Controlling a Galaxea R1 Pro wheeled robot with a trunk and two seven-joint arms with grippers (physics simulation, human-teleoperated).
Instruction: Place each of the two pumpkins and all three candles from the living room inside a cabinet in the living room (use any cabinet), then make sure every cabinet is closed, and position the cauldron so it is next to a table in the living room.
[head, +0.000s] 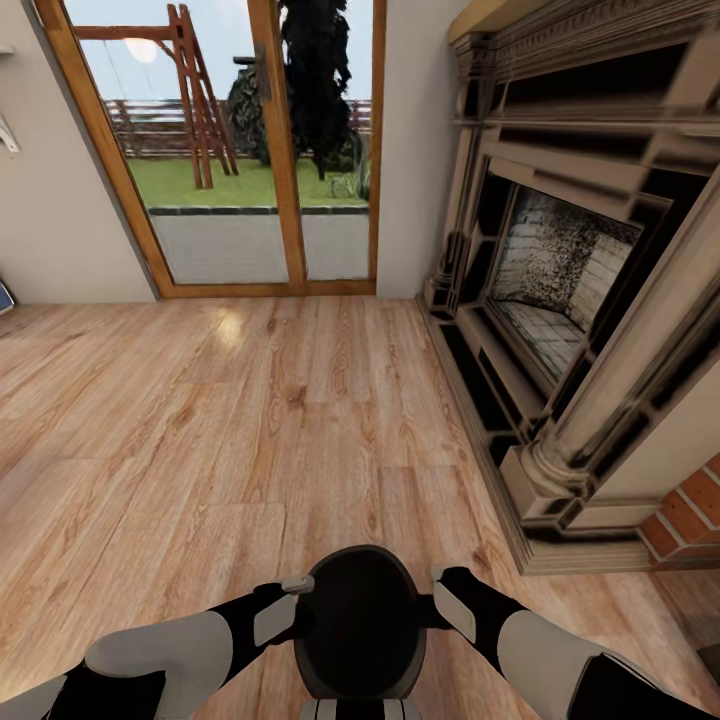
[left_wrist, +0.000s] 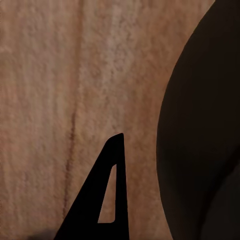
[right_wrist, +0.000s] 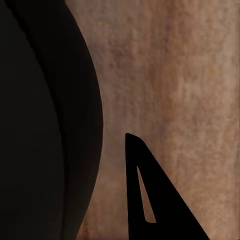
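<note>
Cauldron (head: 360, 620) sits between both arms, low over the wooden floor (head: 250, 420), fireplace (head: 570, 290) off to the right. Left gripper (head: 297, 585) and right gripper (head: 440, 578) press its sides; jaws' spread: cannot tell.

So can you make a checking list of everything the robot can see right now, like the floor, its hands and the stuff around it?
Surface: light wooden plank floor, with a bright glare patch near the door.
Job's things: the black cauldron sits between both arms, low in the head view. Its dark curved wall also shows in the left wrist view and the right wrist view.
Clutter: nothing seen.
Grippers: left gripper and right gripper sit against opposite sides of the cauldron; whether they are open or shut cannot be told.
Cables: nothing seen.
Surroundings: glass door with a wooden frame onto a garden ahead; a carved fireplace on the right.
</note>
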